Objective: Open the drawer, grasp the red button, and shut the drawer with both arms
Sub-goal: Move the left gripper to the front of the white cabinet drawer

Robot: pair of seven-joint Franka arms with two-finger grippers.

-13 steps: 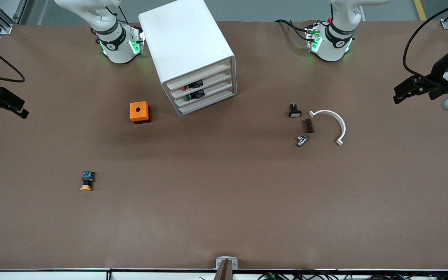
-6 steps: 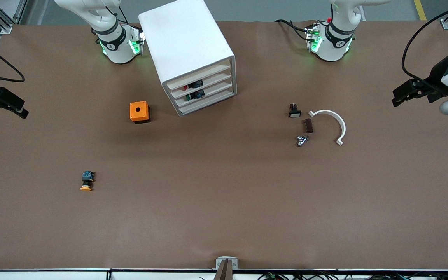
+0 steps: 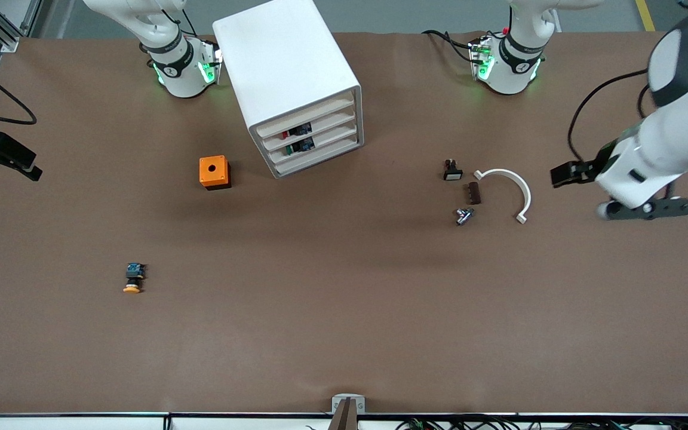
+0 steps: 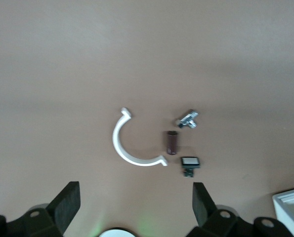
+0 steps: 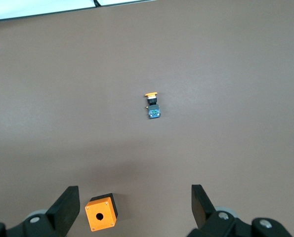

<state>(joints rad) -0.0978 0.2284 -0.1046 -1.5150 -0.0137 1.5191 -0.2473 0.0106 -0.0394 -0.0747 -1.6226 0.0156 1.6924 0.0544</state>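
The white four-drawer cabinet [image 3: 287, 65] stands near the right arm's base, all drawers shut. The drawer [image 3: 314, 129], second from the top, shows the button's red cap [image 3: 285, 135] and dark body through its front. My left gripper [image 3: 561, 175] is open and empty, up in the air at the left arm's end of the table, beside a white arc; its fingers [image 4: 67, 205] frame the arc and small parts in the left wrist view. My right gripper [image 3: 31, 166] is open and empty at the right arm's end of the table; its fingers [image 5: 65, 207] show in the right wrist view.
An orange box [image 3: 214, 172] sits beside the cabinet and shows in the right wrist view [image 5: 101, 212]. A yellow-orange-capped button [image 3: 134, 279] lies nearer the camera. A white arc [image 3: 514, 188], brown piece [image 3: 474, 193], metal part [image 3: 464, 215] and white-capped switch [image 3: 452, 171] lie together.
My left arm has swung in from the table's end toward the white arc and small parts. My right gripper has hardly moved.
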